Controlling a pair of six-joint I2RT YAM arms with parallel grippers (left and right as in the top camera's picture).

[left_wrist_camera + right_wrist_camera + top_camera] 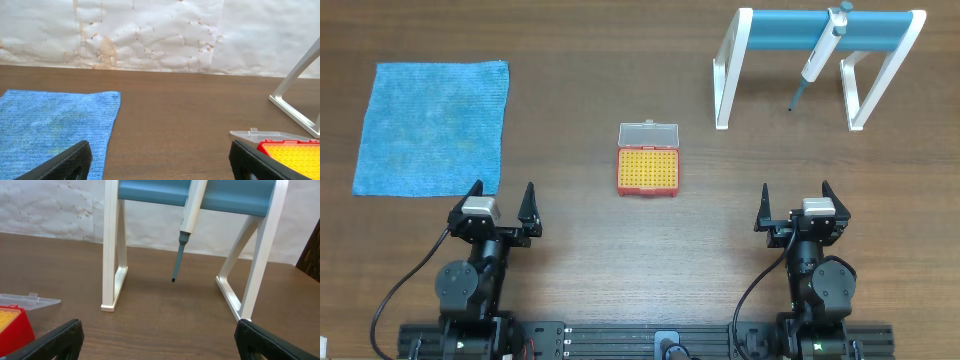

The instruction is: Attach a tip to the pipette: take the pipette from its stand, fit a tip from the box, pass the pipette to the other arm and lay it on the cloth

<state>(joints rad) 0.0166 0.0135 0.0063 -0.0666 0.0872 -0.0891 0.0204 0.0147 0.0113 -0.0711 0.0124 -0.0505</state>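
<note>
Plainly, nothing is in hand yet. The worktop (570,60) carries all the task's things ahead of the two arms. The stand (728,70), white legs under a blue crossbar (790,32), rises straight ahead of the right tool (795,190) and well apart from it. By my reading, that puts the first pick on this arm's side.

The cloth (432,128) lies flat ahead of the left tool (502,190), a little to its outer side, so the arm due to receive the pipette has its landing spot near.

The tip box (648,170) sits between the two tools and ahead of both, nearer to them than the stand is. Its lid (648,132) is thrown back, which leaves the yellow rack bare for a straight downward press.

The pipette (817,60) hangs slanted from the crossbar, hooked there so its dark nose points down and stays off the worktop, directly ahead of the right tool.

Both tools are spread wide and pinch nothing.
</note>
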